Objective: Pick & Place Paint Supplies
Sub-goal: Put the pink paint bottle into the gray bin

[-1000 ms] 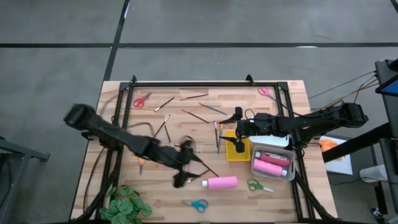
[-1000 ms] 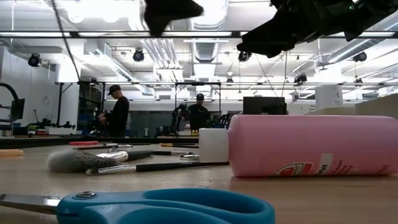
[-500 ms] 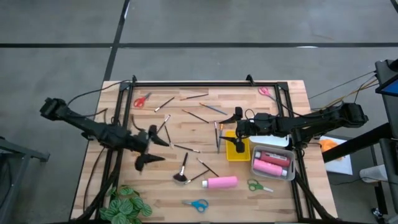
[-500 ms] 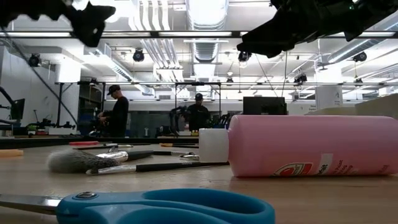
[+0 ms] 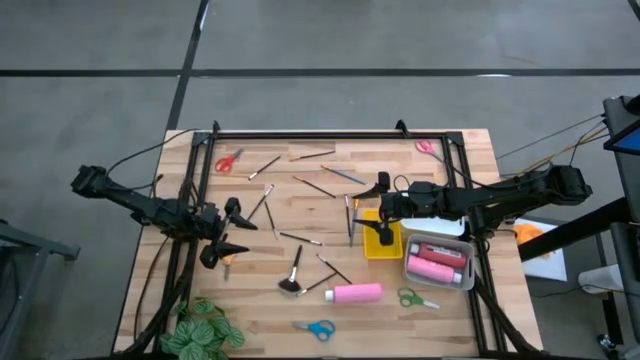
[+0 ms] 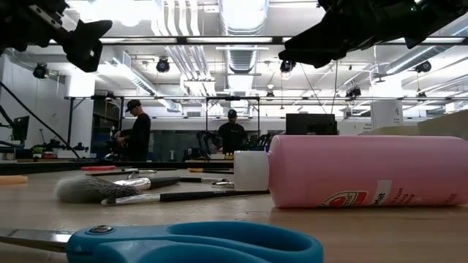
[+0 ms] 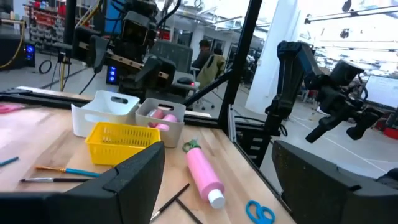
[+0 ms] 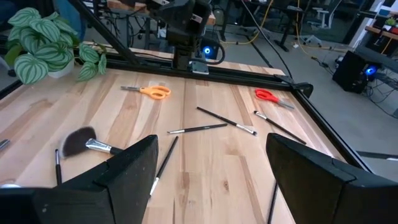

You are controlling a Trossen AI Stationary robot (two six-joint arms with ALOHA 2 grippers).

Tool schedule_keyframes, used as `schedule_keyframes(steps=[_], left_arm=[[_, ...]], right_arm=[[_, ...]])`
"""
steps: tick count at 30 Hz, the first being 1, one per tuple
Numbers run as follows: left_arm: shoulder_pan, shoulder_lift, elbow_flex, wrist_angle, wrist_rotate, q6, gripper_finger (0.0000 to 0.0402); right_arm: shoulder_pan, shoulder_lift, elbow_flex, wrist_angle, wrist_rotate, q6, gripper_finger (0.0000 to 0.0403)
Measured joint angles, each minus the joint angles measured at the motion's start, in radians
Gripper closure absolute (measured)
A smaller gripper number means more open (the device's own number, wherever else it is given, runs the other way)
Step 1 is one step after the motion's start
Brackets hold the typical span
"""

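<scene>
Left tool [image 5: 222, 232] hovers with its fingers spread apart and nothing between them, above the left part of the wooden counter [image 5: 470, 155], just beside orange-handled scissors [image 5: 226, 263] lying under it. Moving rightward, red-handled scissors [image 5: 228, 161] lie near the far left corner, and several thin brushes [image 5: 300, 238] are scattered across the middle. A fluffy black brush [image 5: 291, 276] lies near the front, with a pink white-capped paint bottle [image 5: 356, 293] on its side next to it. Blue-handled scissors [image 5: 316, 328] lie nearest the front edge, and green-handled scissors [image 5: 415, 298] sit further right. Right tool [image 5: 384, 207] hangs over a yellow tray [image 5: 369, 248], its fingers also apart and holding nothing. Beside that, a grey tray [image 5: 465, 276] already holds pink and red bottles [image 5: 436, 264]. Pink-handled scissors [image 5: 427, 147] lie at the far right corner.

Judging by this layout, sorting is partly done: a few bottles are stowed, while brushes, scissors and one bottle remain loose. The left arm appears to be between grasps, choosing its next item. A sensible next move would be lowering over a nearby brush or the orange scissors, lining the fingers across the thin handle, and closing low against the wood.
</scene>
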Motion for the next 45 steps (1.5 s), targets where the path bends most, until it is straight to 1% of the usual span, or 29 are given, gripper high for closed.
schedule_keyframes(steps=[4, 8, 15, 26, 45], left_arm=[[0.0, -0.001, -0.002, -0.052, 0.0, -0.009, 0.0101], [0.0, -0.001, -0.002, -0.106, 0.0, -0.066, 0.0101], [0.0, -0.001, -0.002, -0.198, 0.0, -0.072, 0.0101], [0.001, -0.001, -0.002, -0.413, 0.0, -0.073, 0.0101], [0.001, -0.001, -0.002, -0.437, 0.0, -0.073, 0.0101]], right_arm=[[0.0, 0.0, 0.0, 0.0, 0.0, -0.001, 0.0106], [0.0, 0.0, 0.0, 0.0, 0.0, -0.001, 0.0106], [0.0, 0.0, 0.0, 0.0, 0.0, 0.001, 0.0106], [0.0, 0.0, 0.0, 0.0, 0.0, 0.0, 0.0106], [0.0, 0.0, 0.0, 0.007, 0.0, -0.001, 0.0106]])
